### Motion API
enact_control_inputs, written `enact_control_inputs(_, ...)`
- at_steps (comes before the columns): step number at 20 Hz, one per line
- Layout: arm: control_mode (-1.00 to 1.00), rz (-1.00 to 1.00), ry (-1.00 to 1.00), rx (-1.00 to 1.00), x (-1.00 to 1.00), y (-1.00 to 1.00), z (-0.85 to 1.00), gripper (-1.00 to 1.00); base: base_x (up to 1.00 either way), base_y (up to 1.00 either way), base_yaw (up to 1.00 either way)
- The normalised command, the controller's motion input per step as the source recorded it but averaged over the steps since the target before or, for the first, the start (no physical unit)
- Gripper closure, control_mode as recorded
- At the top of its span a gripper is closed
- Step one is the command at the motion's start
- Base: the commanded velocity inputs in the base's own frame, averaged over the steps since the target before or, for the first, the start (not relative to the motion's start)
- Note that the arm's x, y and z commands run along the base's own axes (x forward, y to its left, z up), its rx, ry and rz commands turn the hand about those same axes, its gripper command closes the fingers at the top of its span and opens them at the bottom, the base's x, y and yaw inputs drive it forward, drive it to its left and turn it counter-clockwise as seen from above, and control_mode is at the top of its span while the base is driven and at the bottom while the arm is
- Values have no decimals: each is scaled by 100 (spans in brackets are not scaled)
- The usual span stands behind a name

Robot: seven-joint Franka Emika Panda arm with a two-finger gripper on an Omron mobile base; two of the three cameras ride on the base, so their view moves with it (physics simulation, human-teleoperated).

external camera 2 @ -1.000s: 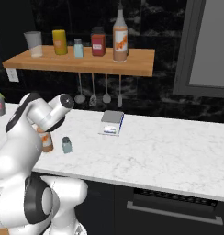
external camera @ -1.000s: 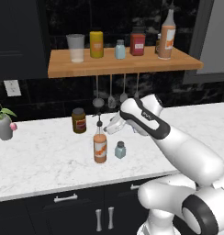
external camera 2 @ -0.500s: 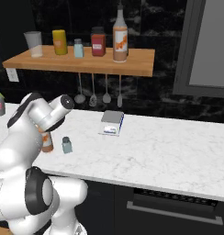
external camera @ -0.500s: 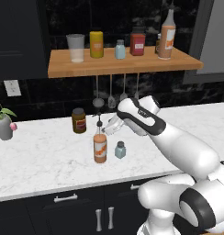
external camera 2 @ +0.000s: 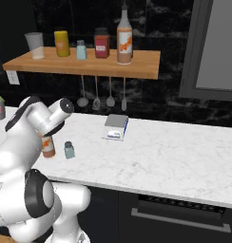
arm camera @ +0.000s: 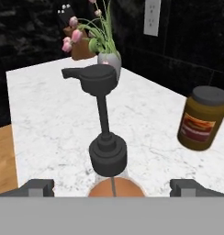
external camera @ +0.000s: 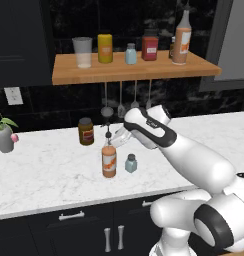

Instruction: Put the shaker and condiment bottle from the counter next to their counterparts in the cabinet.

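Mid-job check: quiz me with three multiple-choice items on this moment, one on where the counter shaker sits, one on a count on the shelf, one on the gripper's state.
1. The shaker on the counter stands:
A. right beside the condiment bottle
B. on the box
C. against the plant pot

2. Things standing on the cabinet shelf:
A. three
B. six
C. eight

3. The gripper is:
A. shut on the brown jar
B. open, its fingers either side of the bottle's pump top
C. shut and empty

Answers: 1 A, both base views show them side by side. 2 B, the left base view shows six. 3 B, the hand view shows the fingertips set wide apart with the pump between.
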Motion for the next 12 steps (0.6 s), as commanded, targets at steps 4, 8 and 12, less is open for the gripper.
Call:
enact_control_inputs(4, -100, 0, 0, 0, 8, 2, -7, -100, 0, 0, 0)
enact_control_inputs(8, -100, 0, 0, 0, 13, 13, -9, -100, 0, 0, 0)
enact_control_inputs(12, -100, 0, 0, -1, 12, 20, -10, -100, 0, 0, 0)
